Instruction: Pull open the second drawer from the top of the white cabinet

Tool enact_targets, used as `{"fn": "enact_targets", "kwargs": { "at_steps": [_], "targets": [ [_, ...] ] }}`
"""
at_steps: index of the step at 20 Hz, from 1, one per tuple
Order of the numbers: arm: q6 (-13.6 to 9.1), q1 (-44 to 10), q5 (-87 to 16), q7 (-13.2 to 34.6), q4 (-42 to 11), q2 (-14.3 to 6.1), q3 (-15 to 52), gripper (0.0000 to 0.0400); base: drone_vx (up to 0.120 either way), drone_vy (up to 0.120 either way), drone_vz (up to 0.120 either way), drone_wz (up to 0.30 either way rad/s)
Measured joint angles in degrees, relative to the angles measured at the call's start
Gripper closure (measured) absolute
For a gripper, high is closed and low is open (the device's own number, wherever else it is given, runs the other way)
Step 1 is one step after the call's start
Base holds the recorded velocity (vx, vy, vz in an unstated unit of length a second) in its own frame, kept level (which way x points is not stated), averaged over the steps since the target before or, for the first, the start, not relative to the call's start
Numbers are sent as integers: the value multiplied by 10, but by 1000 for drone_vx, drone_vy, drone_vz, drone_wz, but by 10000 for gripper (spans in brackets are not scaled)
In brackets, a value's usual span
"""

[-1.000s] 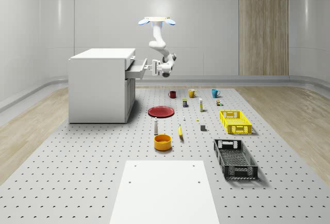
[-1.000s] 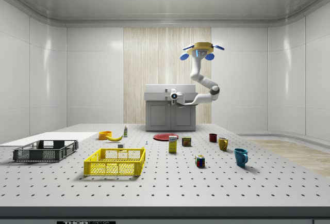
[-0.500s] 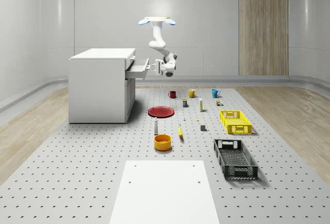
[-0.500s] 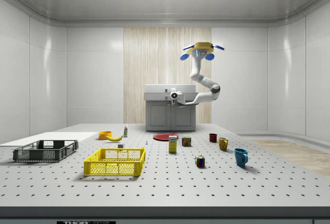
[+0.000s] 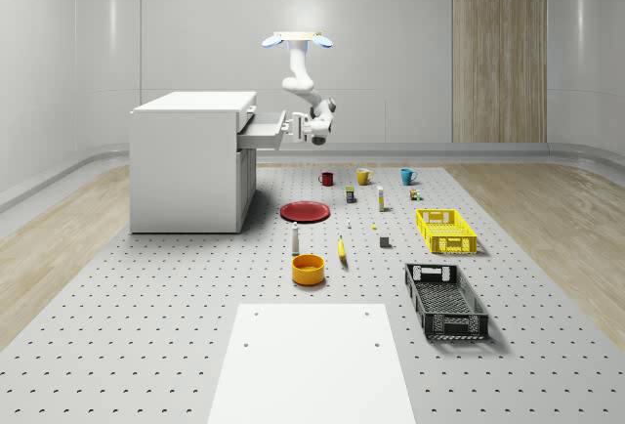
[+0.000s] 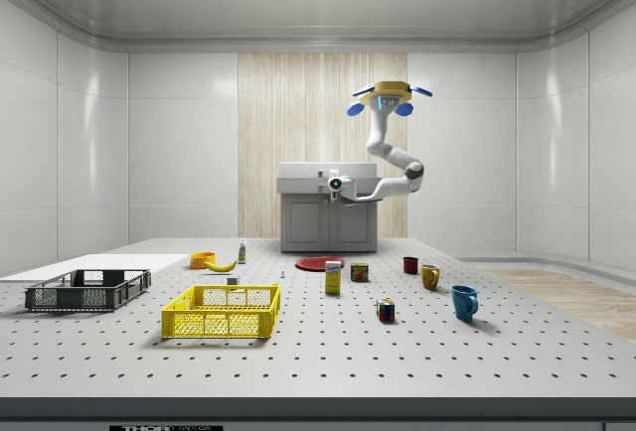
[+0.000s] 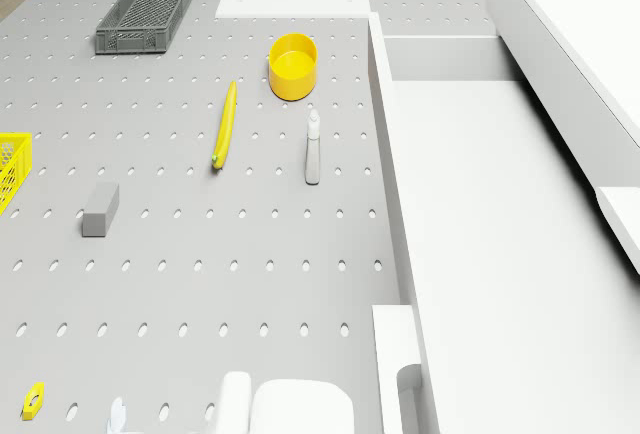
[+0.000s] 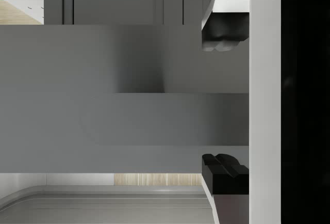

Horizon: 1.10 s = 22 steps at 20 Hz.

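Observation:
The white cabinet [image 5: 190, 165] stands at the whole-scene view's left, with an upper drawer [image 5: 262, 129] pulled out toward the table's middle. The drone [image 5: 297, 40] hovers above and just beyond the drawer's front, and its arm bends down to it. My gripper [image 5: 296, 129] sits at the drawer front. In the wrist view the gripper [image 8: 225, 102] is open, its black fingertips [image 8: 225, 41] on either side of the rounded handle [image 8: 165, 120] with a gap to it. The drone view looks down into the open drawer [image 7: 480, 254].
On the perforated table lie a red plate [image 5: 305, 211], an orange bowl [image 5: 308, 269], a banana [image 5: 342, 248], a small bottle [image 5: 295, 239], three mugs [image 5: 363, 177], a yellow crate [image 5: 445, 231] and a black crate [image 5: 445, 300]. A white mat [image 5: 312, 360] covers the near edge.
The fingers have parted off the drawer handle, and the wrist has risen slightly. The drawer is pulled out further than it was, and the drone holds its place.

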Motion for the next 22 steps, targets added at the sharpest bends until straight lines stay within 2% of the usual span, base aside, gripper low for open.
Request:
{"fn": "enact_targets", "kwargs": {
  "at_steps": [7,22],
  "targets": [
    [5,9,-13,18,2,-11,-8,101,0,0,0,0],
    [-58,17,-90,36,56,-29,-89,100,0,0,0,0]
  ]
}}
